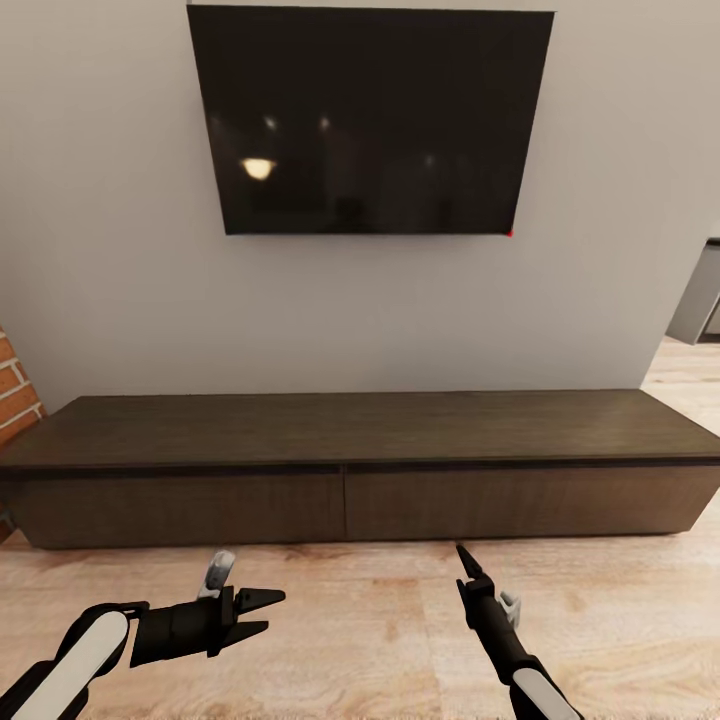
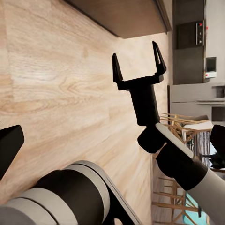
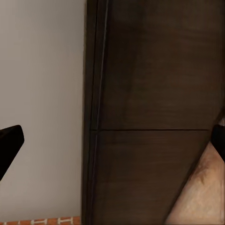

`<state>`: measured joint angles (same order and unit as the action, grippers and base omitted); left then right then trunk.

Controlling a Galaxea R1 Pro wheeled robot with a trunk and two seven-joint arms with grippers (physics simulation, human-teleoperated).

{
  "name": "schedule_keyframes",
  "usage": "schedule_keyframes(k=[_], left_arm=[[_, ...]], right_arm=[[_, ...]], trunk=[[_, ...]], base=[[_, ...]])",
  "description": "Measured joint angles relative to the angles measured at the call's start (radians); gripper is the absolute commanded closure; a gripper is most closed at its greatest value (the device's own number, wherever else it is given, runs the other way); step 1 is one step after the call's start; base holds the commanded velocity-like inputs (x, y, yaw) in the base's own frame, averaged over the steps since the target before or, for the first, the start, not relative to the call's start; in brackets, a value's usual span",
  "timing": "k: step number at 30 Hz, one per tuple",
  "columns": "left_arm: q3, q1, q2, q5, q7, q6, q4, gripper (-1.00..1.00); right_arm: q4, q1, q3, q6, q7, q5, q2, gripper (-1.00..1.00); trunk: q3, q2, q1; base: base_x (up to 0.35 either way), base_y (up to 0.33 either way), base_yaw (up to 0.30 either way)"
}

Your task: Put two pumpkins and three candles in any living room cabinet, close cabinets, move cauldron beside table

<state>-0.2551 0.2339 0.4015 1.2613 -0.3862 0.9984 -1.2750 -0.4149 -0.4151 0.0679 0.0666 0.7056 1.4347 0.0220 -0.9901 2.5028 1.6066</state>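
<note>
You face the long, low dark-brown wooden cabinet [image 1: 350, 470], drawers closed. Both the left gripper [image 1: 262, 612] and right gripper [image 2: 138, 58] have fingers spread wide and empty; next, I'd judge, pull a drawer front.

No text, label or number can be read.

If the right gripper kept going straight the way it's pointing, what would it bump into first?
Probably the cabinet: the right gripper points toward its closed drawer fronts, with bare floor between. Depth is hard to judge, so take that as likely.

Even soft light, lamp glare on television [image 1: 370, 120]
</note>
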Motion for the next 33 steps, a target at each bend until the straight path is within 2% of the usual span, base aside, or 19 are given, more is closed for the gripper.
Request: schedule_keyframes(k=[7, 19, 33], left_arm=[[0.0, 0.0, 0.0, 0.0, -0.001, 0.0, 0.0, -1.0], [0.0, -0.001, 0.0, 0.0, -0.001, 0.0, -0.002, -1.0], [-0.001, -0.002, 0.0, 0.0, -0.001, 0.0, -0.002, -1.0]], right_arm=[[0.0, 0.0, 0.0, -0.004, 0.0, 0.0, 0.0, -1.0], [0.0, 0.0, 0.0, -0.012, 0.007, 0.0, 0.0, -1.0], [0.0, 0.0, -0.001, -0.014, 0.009, 0.0, 0.0, -1.0]], trunk=[[-0.027, 0.002, 0.003], [-0.027, 0.002, 0.003], [-0.027, 0.002, 0.003]], base=[[0.0, 0.0, 0.0], [0.013, 0.002, 0.0], [0.205, 0.02, 0.0]])
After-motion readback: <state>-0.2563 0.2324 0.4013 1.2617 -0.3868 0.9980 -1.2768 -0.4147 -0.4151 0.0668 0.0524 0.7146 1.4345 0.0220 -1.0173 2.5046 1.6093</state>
